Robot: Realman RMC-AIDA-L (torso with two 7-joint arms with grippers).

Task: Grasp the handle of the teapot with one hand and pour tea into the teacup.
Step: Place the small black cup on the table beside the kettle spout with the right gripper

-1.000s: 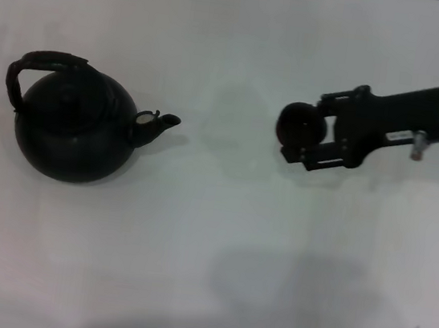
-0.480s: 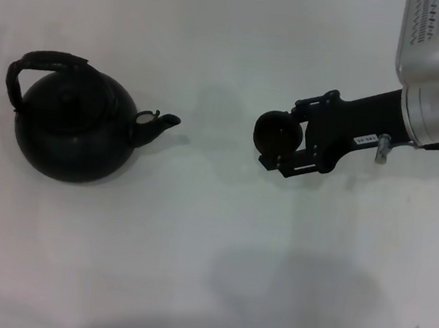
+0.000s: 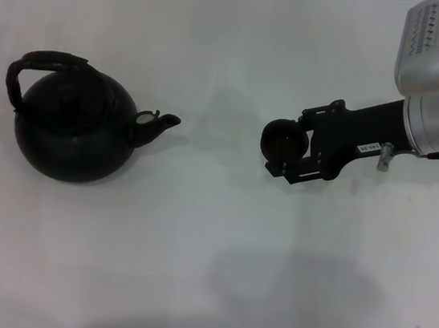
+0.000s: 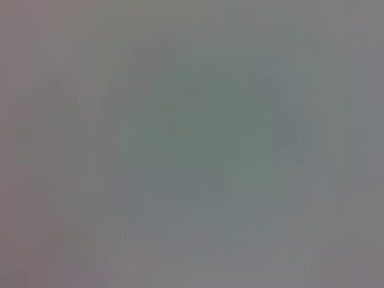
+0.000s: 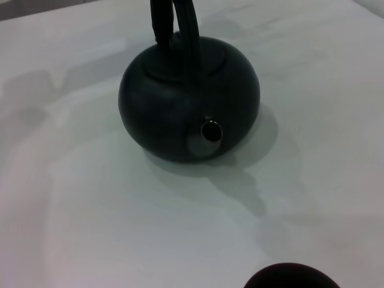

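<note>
right tool [image 3: 283, 158] | lowered slightly | teacup [image 3: 285, 140] held | teapot [image 3: 72, 130] unmoved

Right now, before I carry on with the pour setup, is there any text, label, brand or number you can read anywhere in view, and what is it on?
Small white label on the right gripper body: dark print, too small to read.
Teapot, handle, teacup: no markings visible.
Table: no text.
Left wrist view: nothing legible.
</note>
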